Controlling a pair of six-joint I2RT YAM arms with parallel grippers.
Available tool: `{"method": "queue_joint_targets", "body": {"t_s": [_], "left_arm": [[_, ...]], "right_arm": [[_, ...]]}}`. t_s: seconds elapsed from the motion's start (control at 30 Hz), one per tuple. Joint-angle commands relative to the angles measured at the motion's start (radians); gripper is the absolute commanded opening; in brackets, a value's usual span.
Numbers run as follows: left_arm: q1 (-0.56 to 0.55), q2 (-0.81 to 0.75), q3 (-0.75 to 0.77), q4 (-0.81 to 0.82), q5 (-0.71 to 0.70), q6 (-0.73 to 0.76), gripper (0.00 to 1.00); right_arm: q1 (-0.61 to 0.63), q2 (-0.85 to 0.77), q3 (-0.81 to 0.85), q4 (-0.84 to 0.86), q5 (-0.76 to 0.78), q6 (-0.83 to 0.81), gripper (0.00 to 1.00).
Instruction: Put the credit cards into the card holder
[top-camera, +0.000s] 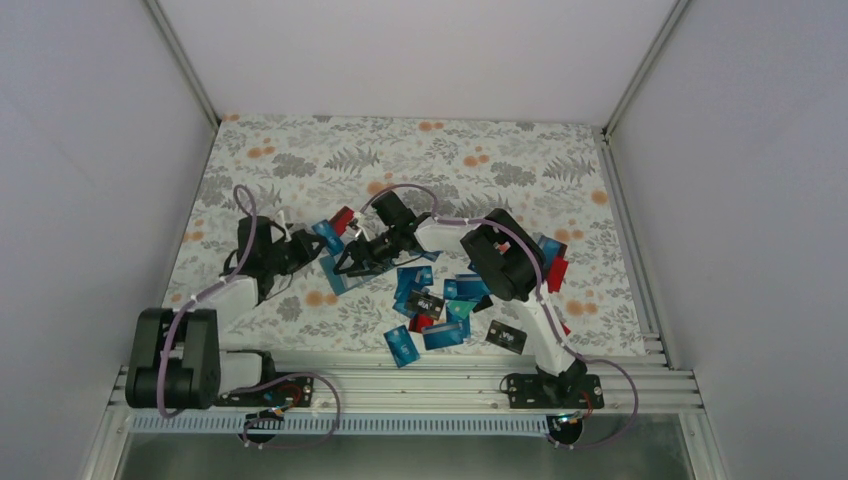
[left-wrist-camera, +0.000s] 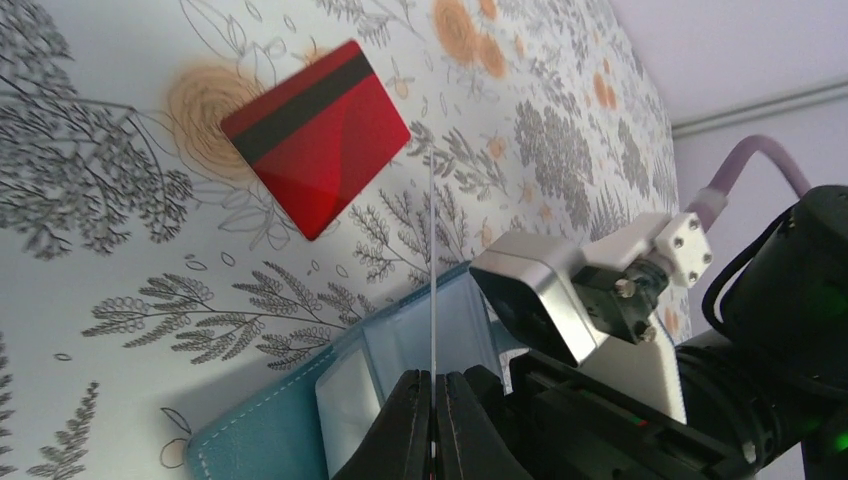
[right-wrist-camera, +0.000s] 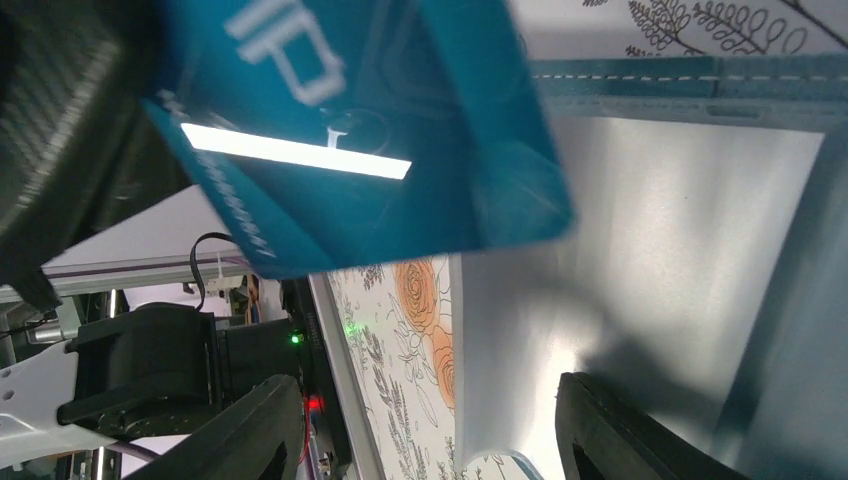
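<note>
On the flowered desk (top-camera: 420, 150), left of the middle, the two claws meet over the open card holder (left-wrist-camera: 262, 437). The left claw (left-wrist-camera: 433, 380) is pressed together on a teal card (right-wrist-camera: 350, 130). In its own view the card shows only as a thin pale edge rising straight up from between the fingers. The right wrist view shows the card's broad printed face, blurred and tilted above the holder's pale inside. Whether the card touches the pocket cannot be told.

The right claw (right-wrist-camera: 430, 400) hangs just beside it, low over the holder, its fingers standing apart with nothing between them. Under them lies the smooth pale pocket, and farther off the holder's stitched teal edge. The holder lies flat and open on the desk, with white stitching along its teal border and the paler pockets facing up.

A red card (left-wrist-camera: 315, 135) with a dark stripe lies flat on the desk beyond the holder, apart from it. To the right of the claws, in the overhead view, the other cards (top-camera: 432, 300) lie in a loose overlapping heap — mostly blue and teal, with a red and a dark one among them — partly under the right arm. One blue card (top-camera: 400, 345) and one black card (top-camera: 506, 336) lie closer to the near edge of the desk, just off the heap.
</note>
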Motion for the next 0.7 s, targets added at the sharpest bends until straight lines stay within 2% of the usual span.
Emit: {"method": "queue_joint_targets", "body": {"t_s": [0.0,0.67], "left_arm": [[-0.007,0.082,-0.01,0.146,0.119,0.011,0.02],[-0.126,0.175,-0.016,0.092,-0.066,0.008,0.02]], "right_arm": [[0.011,0.003,-0.008,-0.027,0.022,-0.016,0.64],[0.012,-0.126,0.009,-0.122,0.004,-0.065,0.66]]}}
